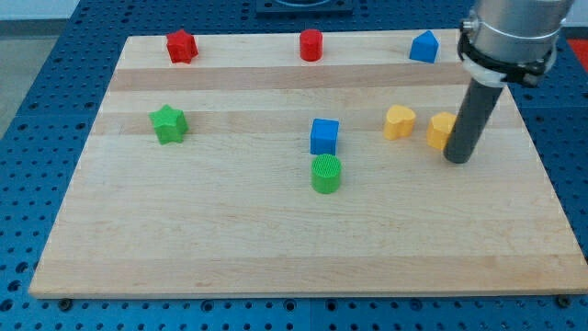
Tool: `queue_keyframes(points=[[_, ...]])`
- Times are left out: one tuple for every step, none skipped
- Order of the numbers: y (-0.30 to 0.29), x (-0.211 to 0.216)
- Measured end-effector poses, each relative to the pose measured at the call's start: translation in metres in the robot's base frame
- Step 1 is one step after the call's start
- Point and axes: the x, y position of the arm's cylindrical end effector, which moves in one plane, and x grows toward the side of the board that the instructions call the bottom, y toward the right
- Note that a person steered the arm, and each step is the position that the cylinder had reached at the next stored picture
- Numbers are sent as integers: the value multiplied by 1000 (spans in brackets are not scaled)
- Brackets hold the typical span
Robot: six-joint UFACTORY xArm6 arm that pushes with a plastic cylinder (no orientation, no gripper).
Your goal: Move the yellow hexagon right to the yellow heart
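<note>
Dark rod (silver collar above) [511, 28]

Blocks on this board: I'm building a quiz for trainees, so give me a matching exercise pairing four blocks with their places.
Column one:
1. red star
2. green cylinder
3. yellow hexagon
4. green star

Column two:
A. against my tip
B. view's top left
C. just below the blue cube
D. left side, mid-height

Pairs: 1-B, 2-C, 3-A, 4-D
</note>
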Motion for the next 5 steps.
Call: queue_keyframes(points=[[4, -1], [4, -5], [4, -16], [1, -26], [0, -33]])
